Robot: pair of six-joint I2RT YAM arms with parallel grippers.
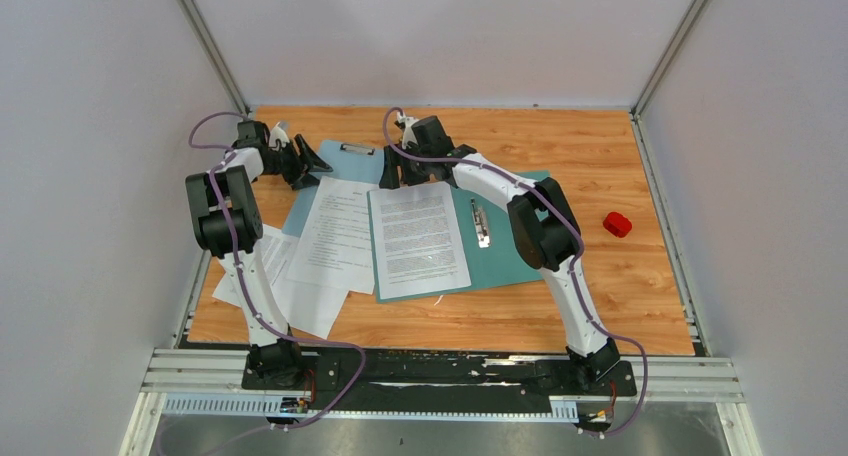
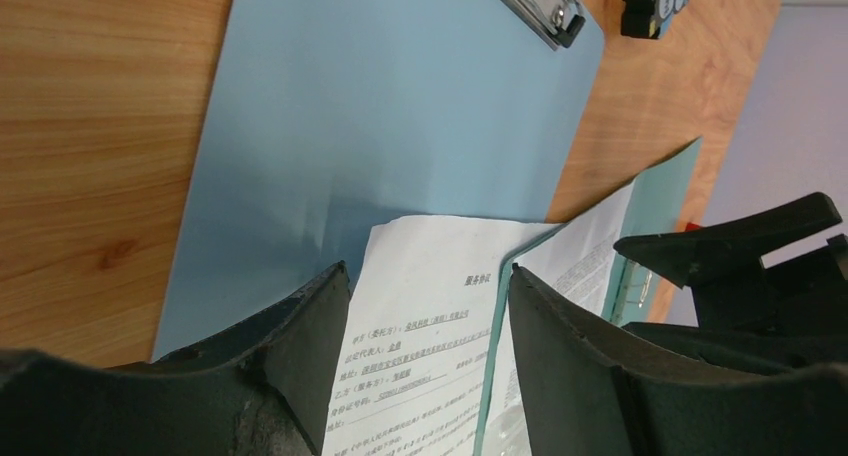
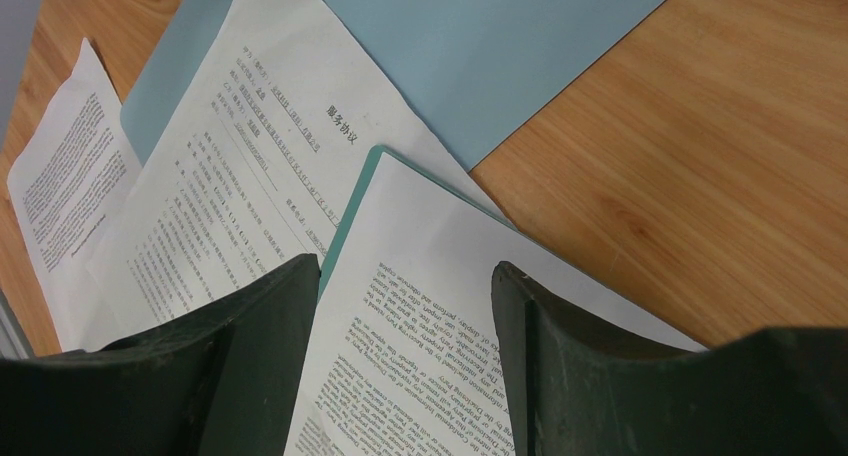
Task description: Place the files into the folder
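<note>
Shows, at the centre of the top view, the folder (image 1: 508, 258) opened flat on the table (image 1: 620, 306), with one of the files (image 1: 418, 238) lying on its left cover and a metal clip (image 1: 481, 223) on the bare teal to the right. Finds a second sheet (image 1: 335, 234) just left of the folder, overlapping the pale blue clipboard (image 1: 350, 168) above it, and more sheets (image 1: 290, 291) toward the lower left. Places a small red object (image 1: 617, 224) well apart, at the right.

Puts the left gripper (image 1: 312, 166) at the upper left, over the clipboard's left edge and near the top of the second sheet. In the left wrist view, shows the jaws standing apart and clamping nothing, with that sheet's top edge framed between the fingers (image 2: 300, 346) and the folder's teal edge just to the right. Cannot tell whether the tips touch the paper.

Puts the right gripper (image 1: 402, 176) just above the folder's upper left corner. In the right wrist view, shows these jaws apart too and holding nothing, with the top of the sheet in the folder between the fingers (image 3: 560, 356) and the folder's teal corner just left of it.
</note>
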